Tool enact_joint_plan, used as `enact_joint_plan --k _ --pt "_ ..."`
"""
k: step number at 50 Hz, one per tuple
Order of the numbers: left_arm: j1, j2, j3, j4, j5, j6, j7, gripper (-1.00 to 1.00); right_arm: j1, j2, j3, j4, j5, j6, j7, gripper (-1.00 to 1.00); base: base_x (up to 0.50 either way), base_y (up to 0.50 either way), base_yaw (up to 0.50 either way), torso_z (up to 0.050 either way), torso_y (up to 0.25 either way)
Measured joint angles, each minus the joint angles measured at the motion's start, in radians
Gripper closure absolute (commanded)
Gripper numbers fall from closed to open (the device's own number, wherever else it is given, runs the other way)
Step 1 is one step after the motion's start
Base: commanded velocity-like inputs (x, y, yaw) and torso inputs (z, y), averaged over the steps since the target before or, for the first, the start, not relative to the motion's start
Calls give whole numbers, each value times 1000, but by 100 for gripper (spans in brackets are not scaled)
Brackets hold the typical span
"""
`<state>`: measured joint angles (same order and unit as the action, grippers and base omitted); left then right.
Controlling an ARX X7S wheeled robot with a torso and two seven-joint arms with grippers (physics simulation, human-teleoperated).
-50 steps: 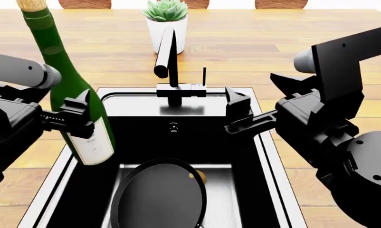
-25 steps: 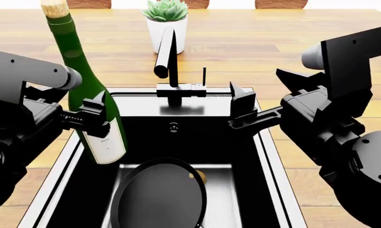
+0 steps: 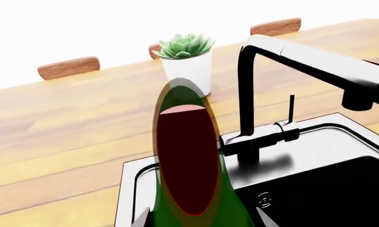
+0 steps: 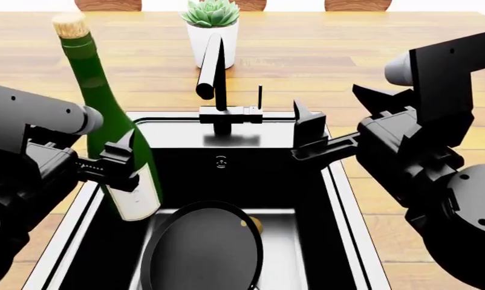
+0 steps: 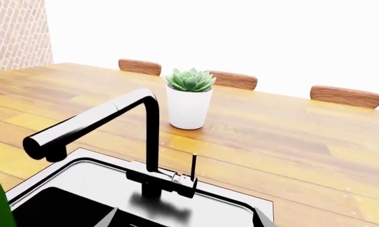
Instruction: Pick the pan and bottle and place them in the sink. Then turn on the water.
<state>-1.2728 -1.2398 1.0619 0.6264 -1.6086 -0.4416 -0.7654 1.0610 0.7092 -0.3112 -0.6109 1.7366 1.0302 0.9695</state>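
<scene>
A: Warm wooden countertop (image 4: 372, 54) all round, white background behind, brown chair backs (image 5: 344, 96) along the far edge.

B: Set into the wood: the sink (image 4: 339, 199), black basin, steel rim, round drain fitting on the back wall.

A: Behind it, the tall black faucet (image 4: 214, 78), angled spout, thin lever (image 4: 259, 96) upright at its base. Further back, a white plant pot (image 4: 213, 42) with a green succulent.

B: And the pan (image 4: 202, 251)?

A: Down in the basin already, tipped against the near side, with a small brown ball (image 4: 253, 225) at its far rim. Handle not visible.

B: The bottle (image 4: 105, 115)?

A: Dark green, tan cork up, leaning a little to the left in the head view. Lower body and cream label over the sink's left edge. Clamped at mid-body by the left gripper (image 4: 121, 163), jaws either side of the glass. Not resting on anything.

B: From the left wrist?

A: Bottle filling the centre, rendered see-through, faucet and pot beyond.

B: The right gripper (image 4: 307, 139)?

A: Jaws parted, nothing between them, hovering over the sink's right rear corner, near the faucet base but apart from the lever.

B: Water?

A: No stream visible at the spout.
</scene>
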Motion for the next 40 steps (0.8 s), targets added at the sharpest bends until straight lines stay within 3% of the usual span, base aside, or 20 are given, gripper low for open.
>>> enact_joint_plan --k 23,40 --pt "46 -5 14 9 26 19 10 100 11 2 -9 4 -10 -7 -1 -100 0 0 0 0 1" --pt "23 19 27 -36 15 -54 23 100 18 10 -12 2 -11 -12 1 -100 0 0 0 1 1"
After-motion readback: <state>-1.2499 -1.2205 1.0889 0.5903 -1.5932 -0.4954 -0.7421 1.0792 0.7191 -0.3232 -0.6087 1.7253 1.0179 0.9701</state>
